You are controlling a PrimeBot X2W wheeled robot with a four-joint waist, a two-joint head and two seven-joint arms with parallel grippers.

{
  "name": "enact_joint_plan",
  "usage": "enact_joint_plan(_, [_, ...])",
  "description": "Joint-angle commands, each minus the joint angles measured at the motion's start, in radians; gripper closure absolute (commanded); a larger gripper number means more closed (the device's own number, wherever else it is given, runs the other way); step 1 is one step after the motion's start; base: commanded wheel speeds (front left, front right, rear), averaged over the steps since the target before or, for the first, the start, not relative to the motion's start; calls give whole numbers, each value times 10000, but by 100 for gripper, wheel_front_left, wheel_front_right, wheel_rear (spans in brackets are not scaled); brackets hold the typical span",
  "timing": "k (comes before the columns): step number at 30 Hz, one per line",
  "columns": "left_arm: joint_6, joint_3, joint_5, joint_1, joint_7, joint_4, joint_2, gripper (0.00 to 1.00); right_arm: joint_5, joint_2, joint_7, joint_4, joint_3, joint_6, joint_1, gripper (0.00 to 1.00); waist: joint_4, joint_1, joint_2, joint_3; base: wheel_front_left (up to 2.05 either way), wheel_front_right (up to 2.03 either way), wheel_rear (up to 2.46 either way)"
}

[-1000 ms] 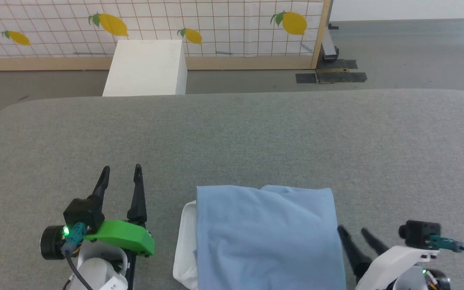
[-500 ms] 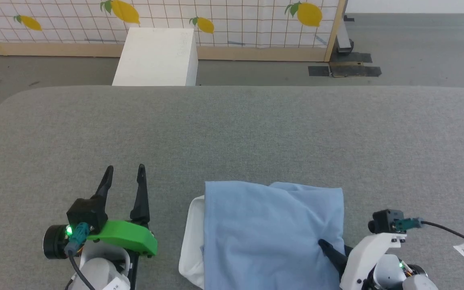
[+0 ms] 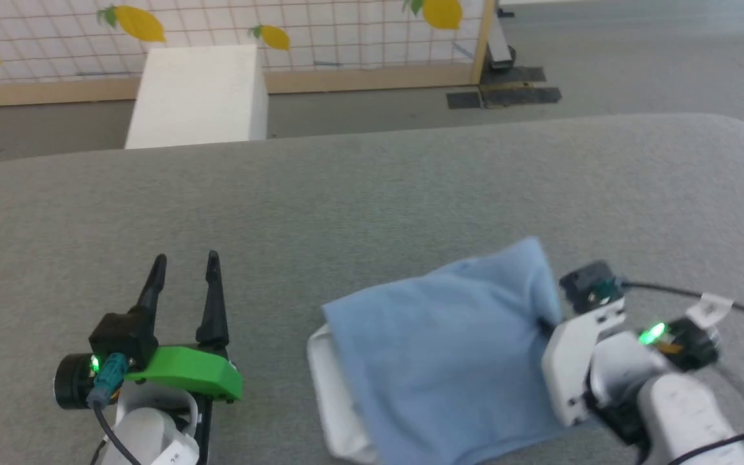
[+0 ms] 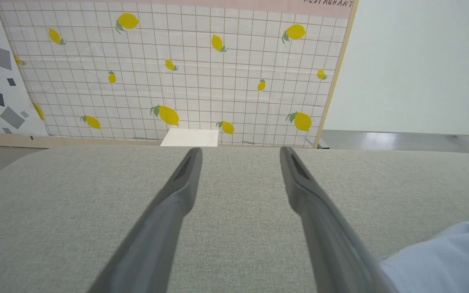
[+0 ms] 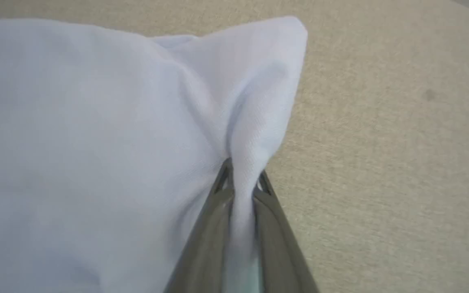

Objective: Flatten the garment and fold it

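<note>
Head view, lower left: we note the left claw (image 3: 186, 258) parked over bare grey fabric, its two dark fingers spread wide and pointing up the frame, nothing between them. Its own wrist view confirms the left claw (image 4: 240, 150) released, with a blue corner of the garment (image 4: 442, 260) at the lower right.

Lower centre to lower right: the garment (image 3: 449, 349), light blue, lies as a folded slab on the desk (image 3: 372, 206). A white cloth (image 3: 330, 381) peeks out from under its left edge. The right claw (image 3: 543, 323) meets the garment's right edge, fingers mostly hidden by cloth.

Right wrist view: we see the right claw (image 5: 244, 171) clenched on a pinched ridge of the garment (image 5: 96, 142), the fabric rising in a fold from between the fingertips.

Mid frame: open grey desk, rounded at the corners.

Upper frame: a white box (image 3: 197, 97) stands on the floor (image 3: 637, 64) just past the desk's far edge, and behind it a lemon-print panel (image 3: 346, 32).
</note>
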Motion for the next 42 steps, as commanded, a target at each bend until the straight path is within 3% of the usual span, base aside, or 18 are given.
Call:
enact_joint_plan(1, [18, 35, 95, -90, -36, -106, 0, 0, -246, -568, 108, -290, 43, -21, -367, 100, -637, 0, 0, 496, 0, 0, 0])
enact_joint_plan(8, [137, 67, 326, -481, -36, -806, 127, 0, -839, -3102, 28, -446, 126, -21, -1712, 100, -1827, 0, 0, 1564, 0, 0, 0])
enact_joint_plan(14, [92, 149, 497, -1071, 84, -1254, 595, 0, -1380, -4012, -1124, 805, -214, -21, -2907, 100, -2612, 0, 0, 2573, 0, 0, 0])
enact_joint_plan(21, [202, 131, 733, -1437, 531, -1997, 928, 0, -2594, -3928, -2696, 2615, -1850, -21, -3905, 100, -2922, 0, 0, 3392, 0, 0, 0])
enact_joint_plan(31, [197, 6, 790, -1407, 956, -2430, 1152, 0, -4086, -3138, -4286, 4404, -3810, -21, -5006, 100, -2557, 0, 0, 3715, 0, 0, 0])
enact_joint_plan(32, [224, -38, 797, -1395, 955, -2428, 1112, 0, -4195, -3056, -4337, 4571, -4061, -21, -5062, 92, -2476, 0, 0, 3656, 0, 0, 0])
enact_joint_plan(33, [249, -67, 805, -1383, 942, -2416, 1082, 0, -4247, -2980, -4381, 4695, -4260, -21, -5096, 75, -2412, 0, 0, 3595, 0, 0, 0])
enact_joint_plan(34, [278, -95, 791, -1356, 910, -2383, 1032, 0, -4291, -2880, -4470, 4807, -4516, -21, -5133, 0, -2333, 0, 0, 3484, 0, 0, 0])
enact_joint_plan(42, [362, -239, 451, -881, 574, -1584, 608, 0, -4039, -2491, -5805, 4659, -4790, -21, -4780, 0, -1734, 0, 0, 1965, 0, 0, 0])
